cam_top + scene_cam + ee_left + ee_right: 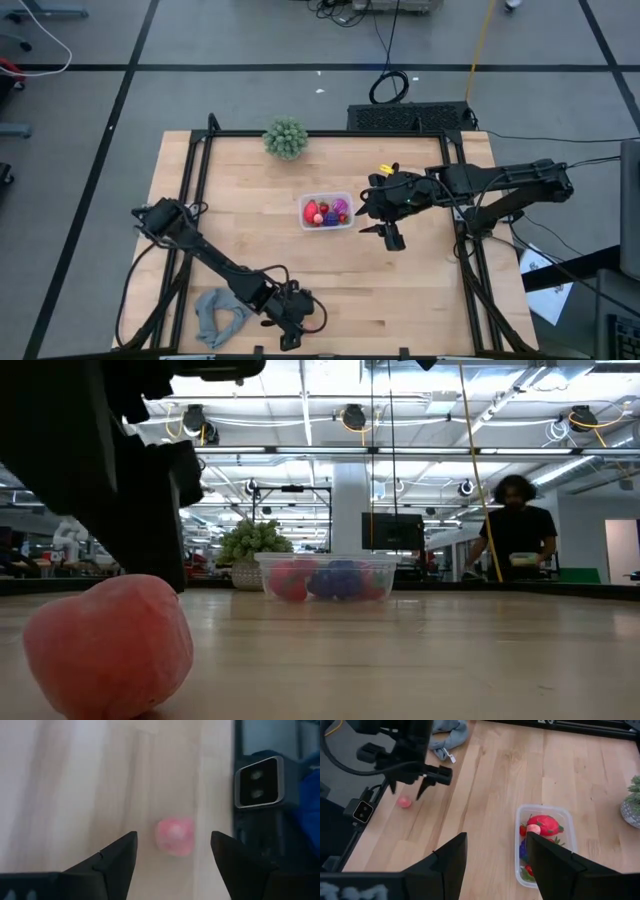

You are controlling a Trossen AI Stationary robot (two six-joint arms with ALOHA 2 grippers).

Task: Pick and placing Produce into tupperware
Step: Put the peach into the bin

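Observation:
A pink produce piece [174, 836] lies on the wood near the table's near edge, large in the low view [108, 645]. My left gripper [174, 834] hangs open above it with a finger on either side, touching nothing; the right wrist view shows it over the piece [404, 802]. The clear tupperware [326, 211] stands at mid-table with red, pink and purple produce inside [544, 827]. My right gripper [390, 236] is open and hovers just right of the tupperware.
A grey cloth [220, 315] lies at the near left, beside the left arm. The green bushy ball [285, 138] stands at the far edge. A small camera block [260, 782] sits at the near edge by the pink piece. A person [515, 525] stands beyond the table.

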